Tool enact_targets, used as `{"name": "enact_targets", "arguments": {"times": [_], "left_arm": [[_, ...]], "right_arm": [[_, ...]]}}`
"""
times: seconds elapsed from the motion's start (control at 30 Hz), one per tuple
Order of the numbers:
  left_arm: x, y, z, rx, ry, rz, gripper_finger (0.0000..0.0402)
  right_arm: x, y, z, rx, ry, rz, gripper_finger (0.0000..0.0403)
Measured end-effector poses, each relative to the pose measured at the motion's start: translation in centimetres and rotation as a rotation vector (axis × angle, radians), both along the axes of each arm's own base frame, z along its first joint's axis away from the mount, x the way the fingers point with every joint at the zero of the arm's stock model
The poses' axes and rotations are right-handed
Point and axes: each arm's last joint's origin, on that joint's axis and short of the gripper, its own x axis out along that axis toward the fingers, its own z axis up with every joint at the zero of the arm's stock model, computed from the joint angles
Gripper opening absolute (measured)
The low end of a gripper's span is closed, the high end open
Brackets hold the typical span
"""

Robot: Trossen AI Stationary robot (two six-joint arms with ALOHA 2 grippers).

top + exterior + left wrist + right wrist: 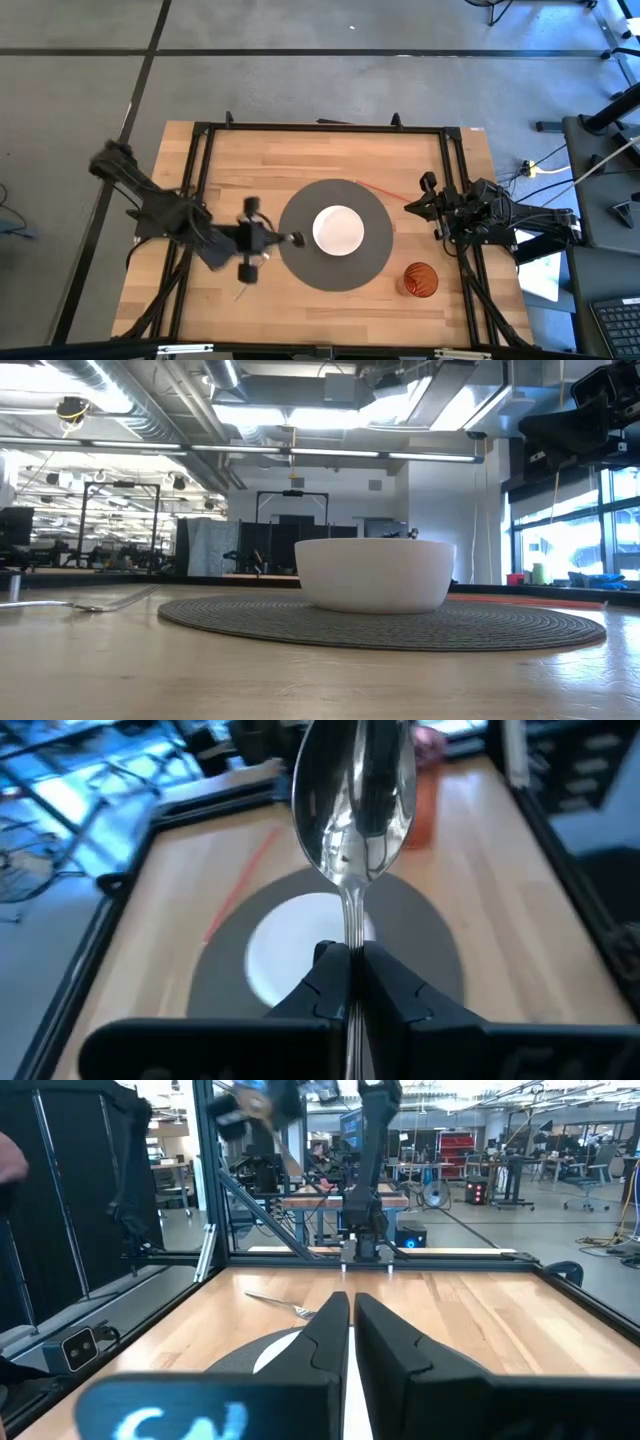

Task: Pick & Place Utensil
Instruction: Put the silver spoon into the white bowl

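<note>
Left gripper (pixel 348 982): above the counter (pixel 250 160), just left of the mat's edge, jaws clamped on the spoon's handle.
Spoon (pixel 353 810): held off the counter, its shiny head sticking out past the jaws towards the bowl.
Fork (pixel 243 292): lying flat on the wood near the front edge, left of the mat; in the low view (pixel 100 603) it rests on the counter well apart from the bowl.
Mat (pixel 300 255): round, dark grey, in the middle of the counter.
Bowl (pixel 338 229): white, standing upright at the mat's centre.
Red straw (pixel 385 190): a thin stick lying slantwise beyond the mat's right edge.
Cup (pixel 420 280): orange-brown, near the front right of the counter, clear of the mat.
Right gripper (pixel 350 1342): waiting at the counter's right edge, jaws together with nothing between them.
</note>
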Motion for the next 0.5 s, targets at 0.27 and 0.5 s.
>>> {"name": "enact_targets", "arguments": {"times": [0.27, 0.5], "left_arm": [[-3.9, 5.6, -8.8, -0.206, -0.197, 0.021, 0.0008], [-5.3, 7.5, -13.5, -0.307, -0.226, 0.055, 0.0008]], "right_arm": [[0.0, 0.0, 0.0, 0.0, 0.0, -0.001, 0.0023], [0.0, 0.0, 0.0, 0.0, 0.0, -0.002, 0.0023]]}}
